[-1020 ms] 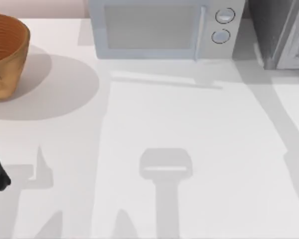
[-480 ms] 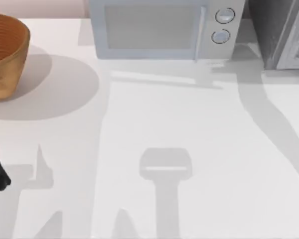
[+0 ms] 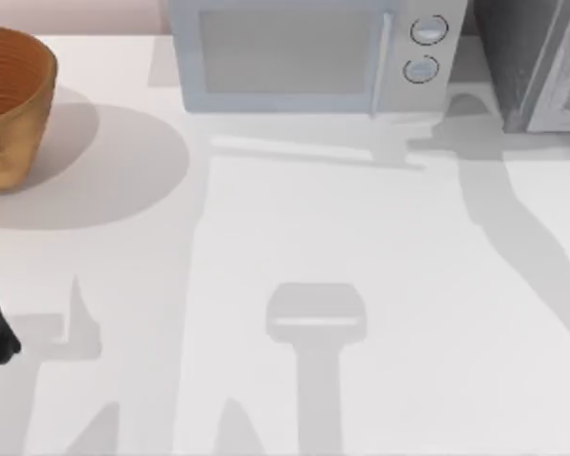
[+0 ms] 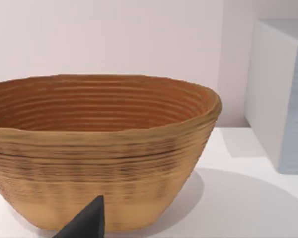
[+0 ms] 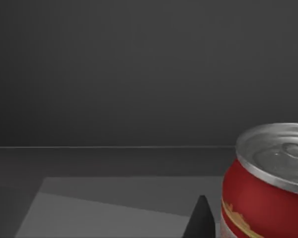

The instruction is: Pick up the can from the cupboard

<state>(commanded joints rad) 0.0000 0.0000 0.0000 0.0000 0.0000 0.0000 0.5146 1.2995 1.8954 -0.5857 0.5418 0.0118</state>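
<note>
Reaching into the dark interior of the cupboard [image 3: 532, 57] at the far right of the worktop [image 3: 380, 247], the right arm points its end effector [image 5: 201, 220] toward the back wall; a single dark fingertip [image 5: 202, 218] shows, so I cannot tell whether the fingers are apart or together. A can [image 5: 268, 183] stands upright on the cupboard floor, red-sided with a gold band and a silver lid, just beside that fingertip. The left end effector [image 4: 87, 223] hangs parked at the worktop's left edge, facing a woven basket [image 4: 104, 148] near the white microwave [image 3: 304, 57].
</note>
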